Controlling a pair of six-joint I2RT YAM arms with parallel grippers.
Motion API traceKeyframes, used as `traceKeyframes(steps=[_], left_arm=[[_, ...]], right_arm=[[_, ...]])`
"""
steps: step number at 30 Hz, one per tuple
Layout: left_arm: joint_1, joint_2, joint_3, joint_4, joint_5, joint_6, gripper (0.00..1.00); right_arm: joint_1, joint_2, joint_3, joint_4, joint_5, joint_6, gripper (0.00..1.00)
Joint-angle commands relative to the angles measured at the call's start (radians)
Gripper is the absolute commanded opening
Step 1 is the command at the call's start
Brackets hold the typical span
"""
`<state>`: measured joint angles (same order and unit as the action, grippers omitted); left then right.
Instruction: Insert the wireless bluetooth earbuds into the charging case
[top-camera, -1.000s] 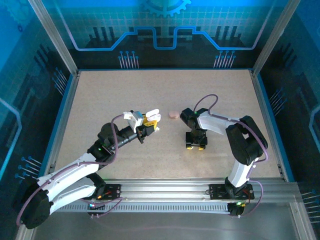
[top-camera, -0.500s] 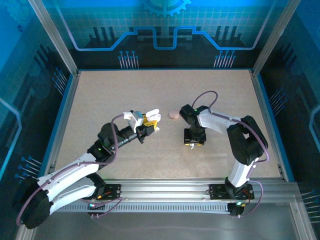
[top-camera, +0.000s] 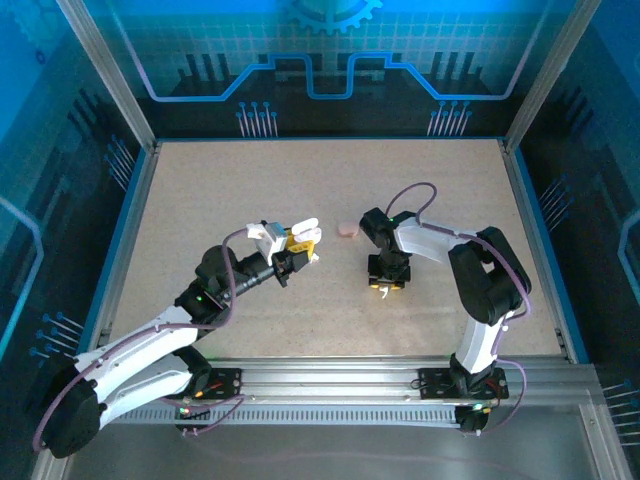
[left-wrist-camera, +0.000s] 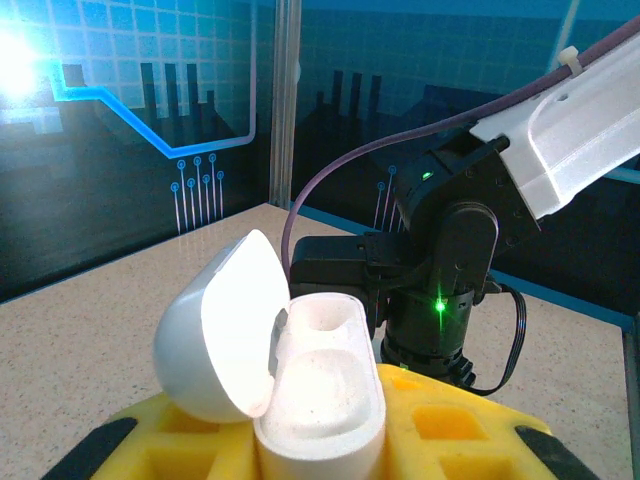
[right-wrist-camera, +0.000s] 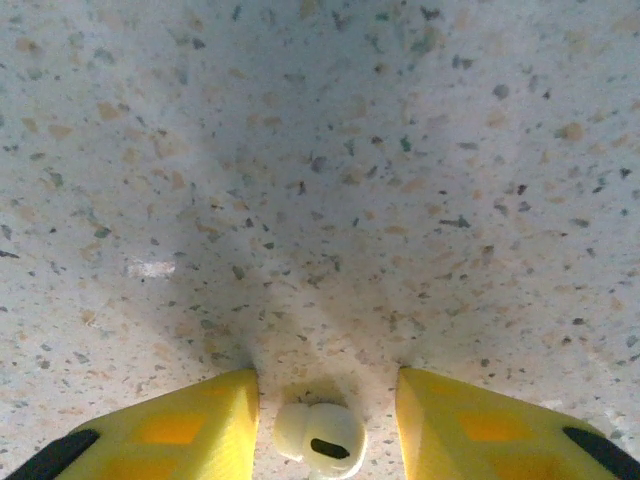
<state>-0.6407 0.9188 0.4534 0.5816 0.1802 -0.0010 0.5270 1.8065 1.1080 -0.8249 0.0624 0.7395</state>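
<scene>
My left gripper is shut on the white charging case and holds it upright above the table. The case's lid is flipped open to the left, and its two hollows are bare. In the top view the case sits left of centre. My right gripper points straight down at the table and is open. A single white earbud lies on the table between its yellow fingers, close to the left one with a small gap. Another white earbud shows beside the left gripper in the top view.
A small pink pebble-like case lies on the speckled table between the two grippers, just up-left of the right one. The right arm's black wrist stands close behind the held case. A blue-edged frame bounds the table.
My right gripper has shifted slightly toward the back. The left arm and the open case have stayed still.
</scene>
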Motion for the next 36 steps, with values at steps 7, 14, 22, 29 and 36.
traceKeyframes(steps=[7,14,22,29,36], left_arm=[[-0.001,0.002,0.014,0.046,0.019,-0.016,0.26],[-0.002,-0.001,0.017,0.045,0.022,-0.017,0.26],[-0.002,-0.001,0.021,0.04,0.024,-0.019,0.26],[-0.002,0.003,0.022,0.04,0.026,-0.02,0.26],[-0.002,0.004,0.027,0.039,0.025,-0.019,0.26]], right_arm=[[-0.004,0.013,-0.021,-0.011,-0.018,0.027,0.36],[0.005,-0.002,-0.048,-0.01,-0.028,0.024,0.36],[0.005,-0.026,-0.055,-0.008,-0.012,0.027,0.35],[0.006,-0.02,-0.053,-0.005,-0.027,0.025,0.34],[0.011,-0.024,-0.055,-0.013,-0.03,0.02,0.38]])
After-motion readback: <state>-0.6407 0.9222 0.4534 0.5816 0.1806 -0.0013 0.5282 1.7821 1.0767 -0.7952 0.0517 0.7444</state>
